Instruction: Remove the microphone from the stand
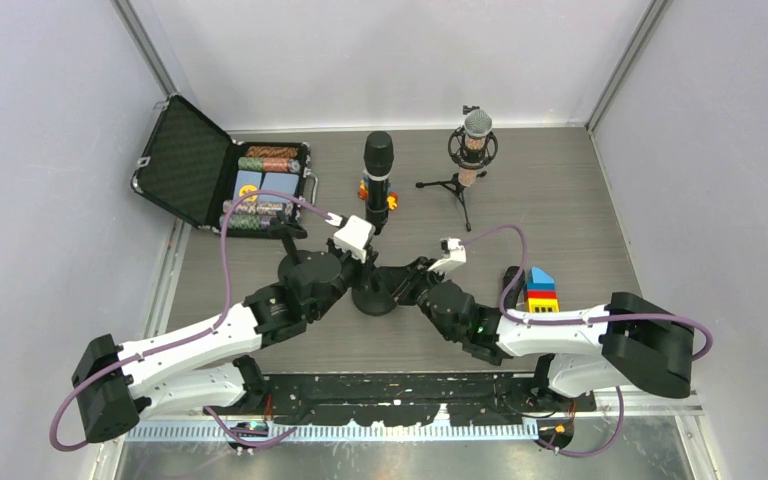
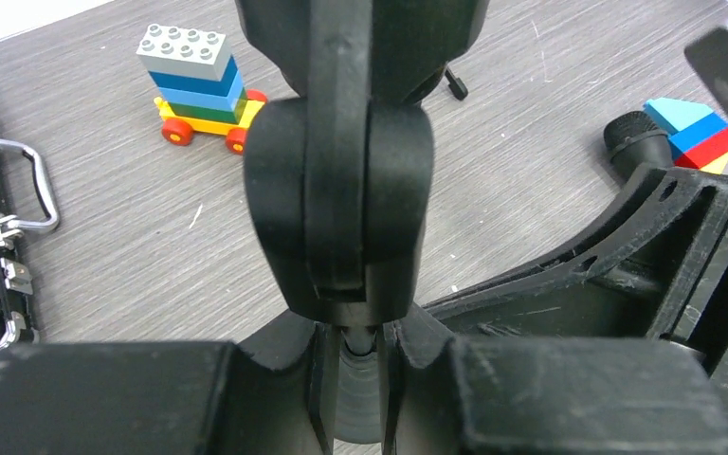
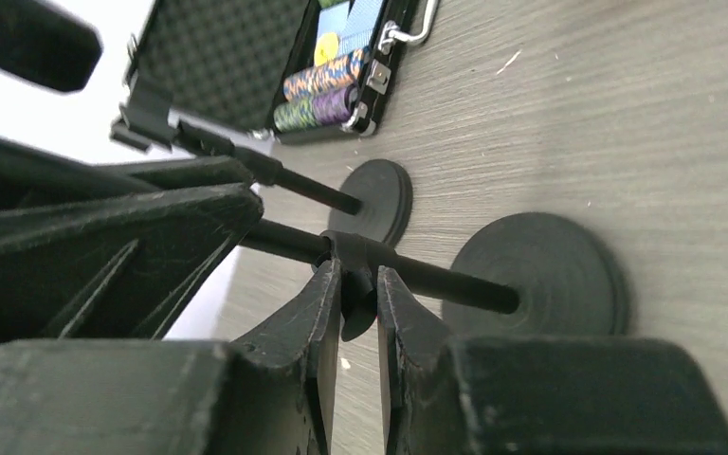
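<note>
The left end effector (image 2: pixel 354 334) is clenched on the stand's swivel joint (image 2: pixel 339 199). The right end effector (image 3: pixel 358 289) pinches the pole knob (image 3: pixel 356 320) well above the round base (image 3: pixel 540 275). The microphone (image 1: pixel 378 160) sits clipped high above that base. It looks like a bracing step; next, one end effector must shift onto the microphone and pull.

case (image 1: pixel 195 165): far left on worktop (image 1: pixel 580 200)
microphone (image 1: pixel 378 165): centre, on stand (image 1: pixel 373 300)
tripod (image 1: pixel 457 186): right of microphone
blocks (image 1: pixel 541 290): near right

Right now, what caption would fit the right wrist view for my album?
Right gripper pinching the microphone stand pole well above its round base, open poker chip case behind.
</note>
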You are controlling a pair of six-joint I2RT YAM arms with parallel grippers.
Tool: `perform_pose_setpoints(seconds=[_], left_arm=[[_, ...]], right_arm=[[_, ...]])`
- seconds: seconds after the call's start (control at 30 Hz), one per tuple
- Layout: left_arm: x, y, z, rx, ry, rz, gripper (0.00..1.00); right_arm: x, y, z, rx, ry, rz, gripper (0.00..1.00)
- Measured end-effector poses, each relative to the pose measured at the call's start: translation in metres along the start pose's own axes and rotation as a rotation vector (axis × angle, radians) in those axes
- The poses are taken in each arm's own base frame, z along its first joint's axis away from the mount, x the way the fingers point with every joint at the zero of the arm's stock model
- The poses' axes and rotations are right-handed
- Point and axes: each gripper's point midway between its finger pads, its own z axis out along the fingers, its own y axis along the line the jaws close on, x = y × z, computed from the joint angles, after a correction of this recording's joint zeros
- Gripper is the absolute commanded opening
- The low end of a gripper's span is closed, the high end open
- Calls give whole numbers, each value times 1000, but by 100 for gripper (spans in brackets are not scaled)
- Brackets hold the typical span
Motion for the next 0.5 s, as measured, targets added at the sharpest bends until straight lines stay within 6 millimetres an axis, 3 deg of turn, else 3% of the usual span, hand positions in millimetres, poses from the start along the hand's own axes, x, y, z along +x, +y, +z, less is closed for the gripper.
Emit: perform_pose_setpoints(seconds=[0.5], left_arm=[[15, -13, 1, 60, 55, 25, 0]], right_arm=[[11, -1, -22, -302, 106, -727, 6]])
